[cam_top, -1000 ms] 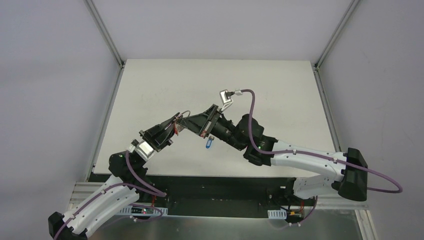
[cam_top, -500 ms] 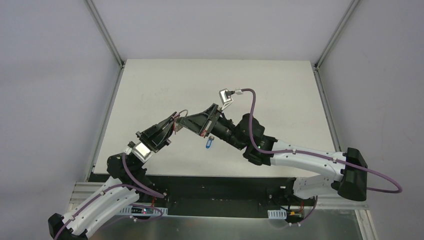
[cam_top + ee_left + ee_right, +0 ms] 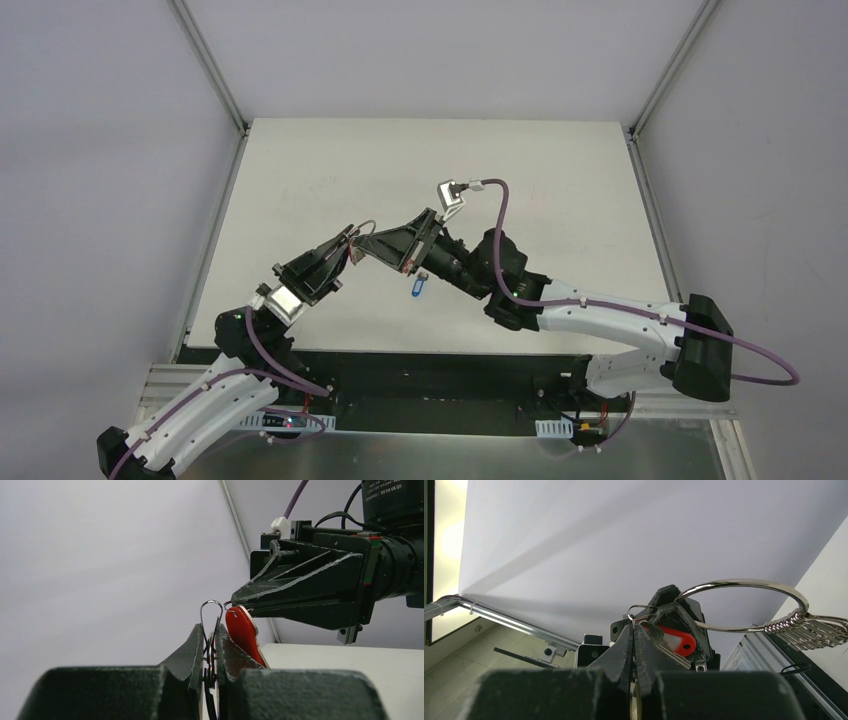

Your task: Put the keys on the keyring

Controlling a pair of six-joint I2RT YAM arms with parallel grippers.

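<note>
The left gripper (image 3: pixel 212 639) is clenched on the thin silver metal keyring (image 3: pixel 749 581), holding it up in the air. From the left wrist the ring shows edge-on as a narrow wire loop rising out from between the 2 dark fingers (image 3: pixel 199 642). From the right wrist it shows as a wide oval reaching out to the right of that gripper. A fan of small silver wire loops hangs on the ring's far right end.

A small silver key with a red plastic head (image 3: pixel 243 632) stands tilted just right of the keyring's pinched part, against the outer face of 1 left finger. The red key's top end lies close to the loop of the ring. A second, much smaller wire loop shows at that top end.

The right gripper (image 3: pixel 632 635) is closed tight. Its pointed tips meet the keyring side-on at the red key's top end. I cannot tell whether they pinch the small loop, the plastic head or nothing.

A small silver key with an oblong blue plastic head (image 3: pixel 418 288) lies flat on the white table (image 3: pixel 560 180), to the right of the keyring and nearer the arm bases. This blue key sits under the right arm's wrist, apart from both grippers.
</note>
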